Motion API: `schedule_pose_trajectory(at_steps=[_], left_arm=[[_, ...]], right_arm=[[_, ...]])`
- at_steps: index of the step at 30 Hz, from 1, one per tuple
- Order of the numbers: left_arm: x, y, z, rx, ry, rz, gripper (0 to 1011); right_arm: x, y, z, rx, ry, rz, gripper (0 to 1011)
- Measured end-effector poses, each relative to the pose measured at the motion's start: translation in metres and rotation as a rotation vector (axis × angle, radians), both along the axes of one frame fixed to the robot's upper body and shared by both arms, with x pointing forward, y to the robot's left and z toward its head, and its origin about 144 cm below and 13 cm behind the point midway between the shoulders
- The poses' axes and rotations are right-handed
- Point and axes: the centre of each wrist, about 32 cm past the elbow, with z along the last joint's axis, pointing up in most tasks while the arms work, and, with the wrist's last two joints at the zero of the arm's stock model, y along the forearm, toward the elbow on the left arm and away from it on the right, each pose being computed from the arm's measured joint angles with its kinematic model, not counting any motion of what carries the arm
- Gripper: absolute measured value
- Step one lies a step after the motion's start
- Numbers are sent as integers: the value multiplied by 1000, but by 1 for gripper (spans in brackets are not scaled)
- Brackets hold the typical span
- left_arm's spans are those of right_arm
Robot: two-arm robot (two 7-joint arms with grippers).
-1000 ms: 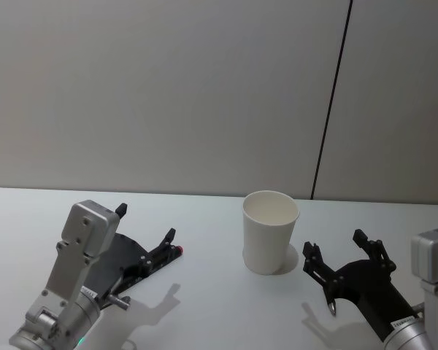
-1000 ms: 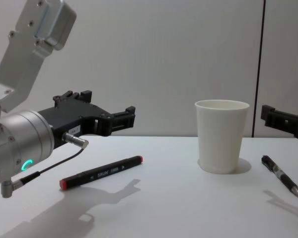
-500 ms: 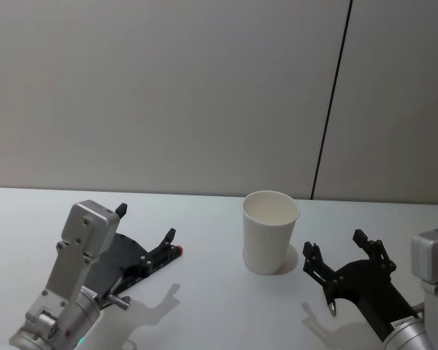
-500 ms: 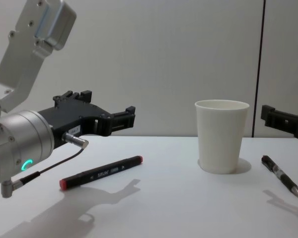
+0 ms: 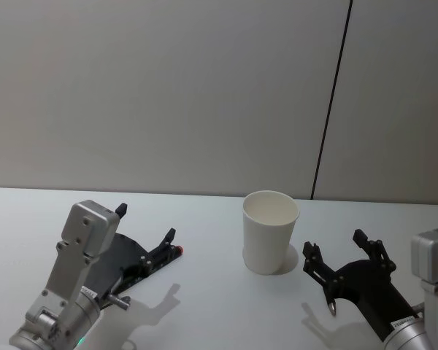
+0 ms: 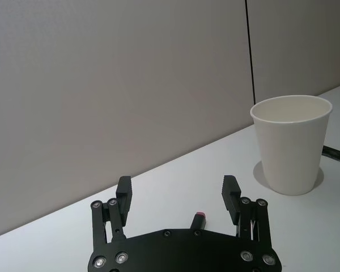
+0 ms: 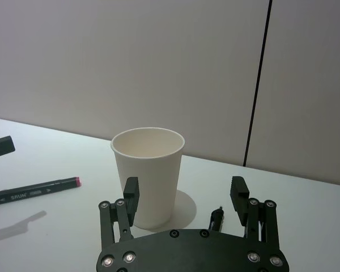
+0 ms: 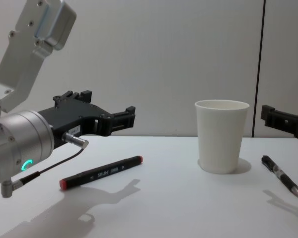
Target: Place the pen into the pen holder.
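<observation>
Standing right of centre in the chest view, the pen holder (image 8: 222,136) sits upright on the white table (image 8: 179,213). A black marker (image 8: 102,172) lies at lower left and a ballpoint pen (image 8: 280,175) at far right. The left gripper (image 5: 146,222) and right gripper (image 5: 336,244) hover spread wide and empty, each partly hiding its pen in the head view. Nothing has moved since earlier.

Pen holder (image 8: 222,137) between marker (image 8: 100,172) and pen (image 8: 281,175)

the left claw (image 5: 146,222) hangs left of the pen holder (image 5: 270,230), its jaws spread wide and empty. the right claw (image 5: 336,243) hangs right of it, spread wide and empty too.
</observation>
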Motion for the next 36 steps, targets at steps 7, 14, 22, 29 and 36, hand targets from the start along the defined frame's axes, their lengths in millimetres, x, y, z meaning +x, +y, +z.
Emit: schedule_pose_trajectory(at_steps=[7, 14, 22, 29, 36], left_arm=[[0, 0, 0, 0, 0, 0, 1002], [0, 0, 0, 0, 0, 0, 1002], [0, 0, 0, 0, 0, 0, 1002], [0, 0, 0, 0, 0, 0, 1002], [0, 0, 0, 0, 0, 0, 1002]], right_arm=[[0, 0, 0, 0, 0, 0, 1001], [-1, -1, 0, -2, 7, -4, 1001], [-7, -6, 1, -10, 31, -15, 1001], [-14, -11, 4, -9, 59, -38, 1001], [-18, -13, 9, -4, 102, -74, 1001]])
